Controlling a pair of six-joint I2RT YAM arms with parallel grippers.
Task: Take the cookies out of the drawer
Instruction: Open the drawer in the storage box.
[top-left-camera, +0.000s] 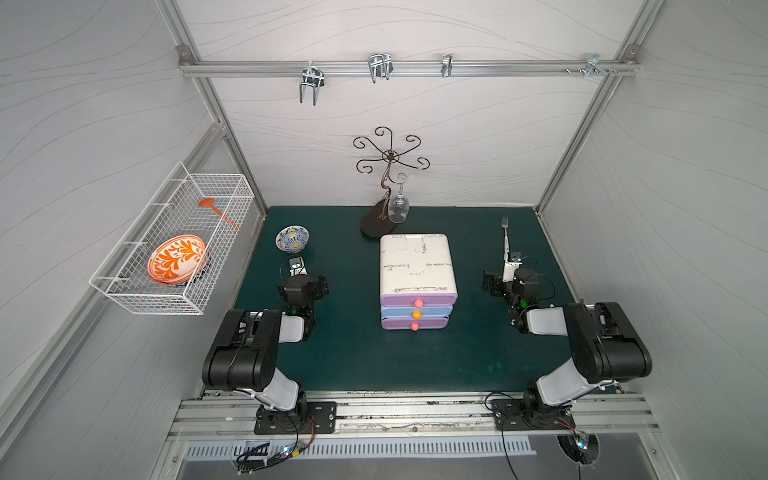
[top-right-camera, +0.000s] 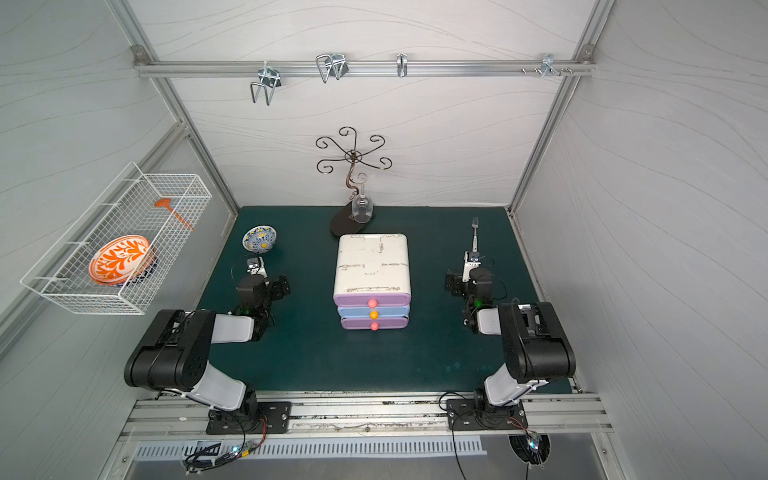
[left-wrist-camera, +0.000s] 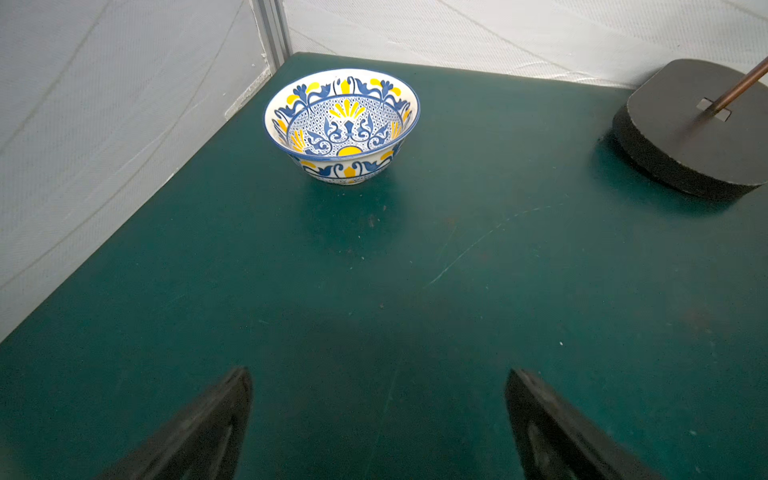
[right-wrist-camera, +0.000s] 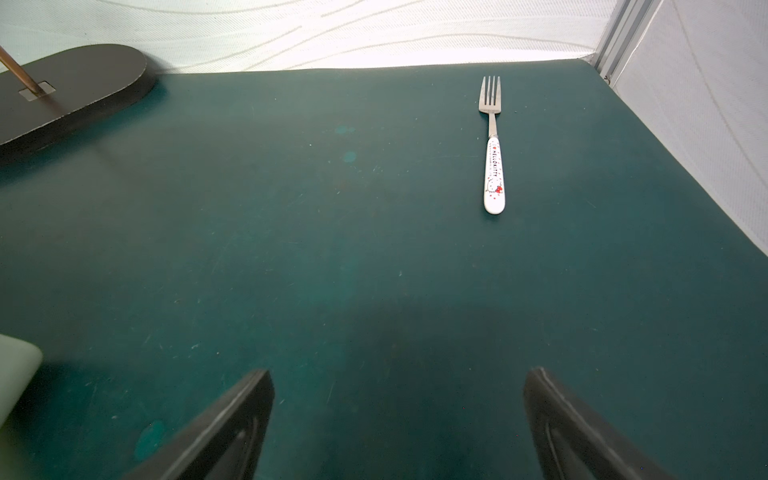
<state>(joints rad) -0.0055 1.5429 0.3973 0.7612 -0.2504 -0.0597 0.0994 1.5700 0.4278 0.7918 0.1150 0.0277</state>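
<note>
Top views: what have you got?
— I've the drawer unit (top-left-camera: 417, 270) in the middle of the mat (top-left-camera: 353, 357), all three drawers pushed in; the cookies are out of my sight. From it, the bowl (top-left-camera: 292, 240) sits at ten o'clock, the fork (top-left-camera: 505, 239) at two, the glass stand (top-left-camera: 372, 222) at twelve.
— Left wrist?
— My left gripper (left-wrist-camera: 379, 374) has its jaws spread wide over bare mat, nothing between them, bowl upright ahead.
— Right wrist?
— Here my right gripper (right-wrist-camera: 399, 373) gapes too, empty, fork lying flat ahead.
</note>
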